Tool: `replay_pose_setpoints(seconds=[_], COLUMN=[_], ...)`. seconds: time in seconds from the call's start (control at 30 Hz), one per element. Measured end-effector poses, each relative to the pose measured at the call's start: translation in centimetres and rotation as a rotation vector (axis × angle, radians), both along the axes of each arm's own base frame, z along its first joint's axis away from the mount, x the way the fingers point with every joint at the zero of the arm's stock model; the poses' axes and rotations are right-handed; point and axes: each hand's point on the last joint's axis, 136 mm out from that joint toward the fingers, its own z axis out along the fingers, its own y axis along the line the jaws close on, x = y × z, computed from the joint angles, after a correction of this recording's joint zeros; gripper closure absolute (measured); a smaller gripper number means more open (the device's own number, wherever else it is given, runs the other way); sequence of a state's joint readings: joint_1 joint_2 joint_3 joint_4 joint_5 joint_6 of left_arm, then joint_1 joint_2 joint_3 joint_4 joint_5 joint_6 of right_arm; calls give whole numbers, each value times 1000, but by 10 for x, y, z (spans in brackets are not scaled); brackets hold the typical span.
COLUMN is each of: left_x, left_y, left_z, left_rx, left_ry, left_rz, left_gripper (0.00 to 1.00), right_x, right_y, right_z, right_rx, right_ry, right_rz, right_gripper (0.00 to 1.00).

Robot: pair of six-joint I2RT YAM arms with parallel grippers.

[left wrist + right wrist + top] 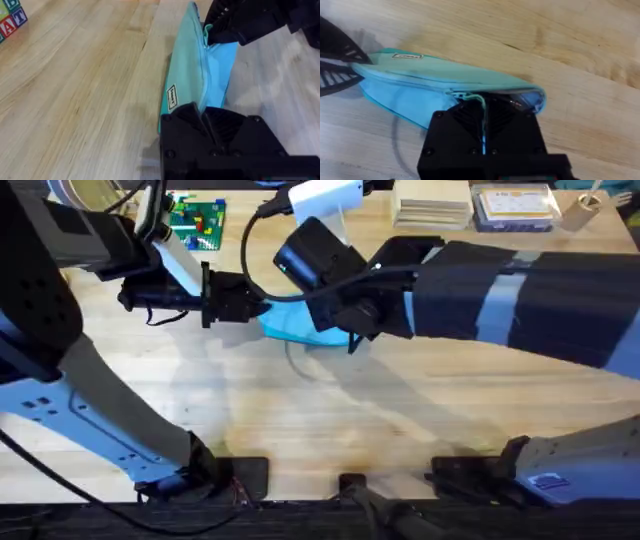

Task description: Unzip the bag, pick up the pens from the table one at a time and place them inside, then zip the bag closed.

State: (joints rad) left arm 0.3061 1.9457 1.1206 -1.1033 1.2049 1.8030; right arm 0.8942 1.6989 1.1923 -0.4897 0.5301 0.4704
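**Both my grippers on the pouch**

My right fingers point(482, 132) pinch the teal zipper pull point(481, 102) partway along the soft light blue pencil pouch point(420, 80). My left fingers point(202, 117) clamp one end of it. It lies on the planked wooden tabletop point(330, 405), mid-table, bare grain all round. Farther off: lettered toy blocks point(10, 22), a green board point(197, 222), boxes point(432, 202).

bag point(420, 82): light blue soft cloth, matt, with a small sewn label
table point(75, 90): pale wood, visible plank grain, smooth with a low sheen
gripper fingers point(220, 137): black, probably matt plastic
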Motion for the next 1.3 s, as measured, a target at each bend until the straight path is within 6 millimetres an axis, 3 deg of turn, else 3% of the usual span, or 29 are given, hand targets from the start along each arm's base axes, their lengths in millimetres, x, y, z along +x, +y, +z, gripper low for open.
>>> replay_pose_setpoints(seconds=[0.53,0.97,1.2,1.3], left_x=[0,0,0,0], left_y=[0,0,2,2], left_z=[0,0,-1,-1], left_rx=[0,0,4,4], left_ry=[-1,0,1,1], left_rz=[0,0,3,4], left_gripper=[959,959,959,959], right_x=[9,2,0,3], right_y=[-47,-97,-138,-147], right_z=[-3,-10,-13,-16], right_rx=[-41,-122,-188,-144], right_ry=[75,179,241,272], right_rz=[-95,-185,-276,-311], right_gripper=[971,971,972,971])
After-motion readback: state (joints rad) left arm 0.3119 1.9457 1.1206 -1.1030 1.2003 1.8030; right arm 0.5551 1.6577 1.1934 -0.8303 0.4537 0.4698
